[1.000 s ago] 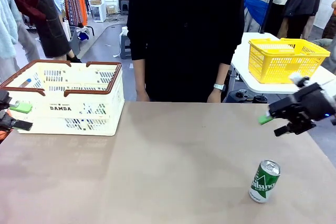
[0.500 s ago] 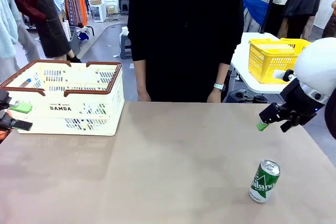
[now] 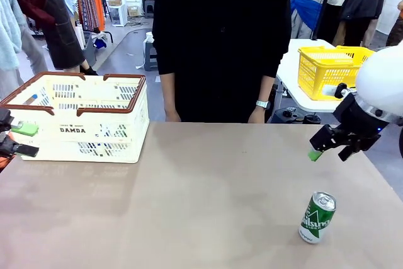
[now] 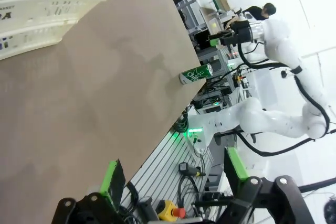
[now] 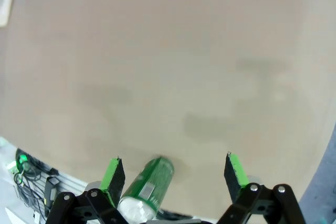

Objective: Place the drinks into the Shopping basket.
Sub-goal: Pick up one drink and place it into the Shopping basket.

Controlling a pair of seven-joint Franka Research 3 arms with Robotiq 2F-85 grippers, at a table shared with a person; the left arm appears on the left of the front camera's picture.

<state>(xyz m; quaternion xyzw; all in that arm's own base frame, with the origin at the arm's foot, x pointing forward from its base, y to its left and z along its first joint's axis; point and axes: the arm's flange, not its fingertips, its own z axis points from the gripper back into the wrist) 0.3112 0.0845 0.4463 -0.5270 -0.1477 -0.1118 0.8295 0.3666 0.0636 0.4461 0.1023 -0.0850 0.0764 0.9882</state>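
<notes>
A bare tan table (image 3: 189,193) is shown in a busy clothing room. The right gripper (image 5: 173,174) is spread wide above one green can (image 3: 317,217). The left gripper (image 3: 17,140), also spread wide, is held beside the Shopping basket (image 3: 82,118).

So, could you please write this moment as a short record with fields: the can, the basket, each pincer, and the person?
green can: upright on the table's near right part, untouched
Shopping basket: far left of the table, "DAMDA" side facing the camera
right pincer: open, in the air above and behind the can
left pincer: open, at the left edge in front of the basket
person: standing at the far side, hands low behind the table edge
table: brown top
</notes>
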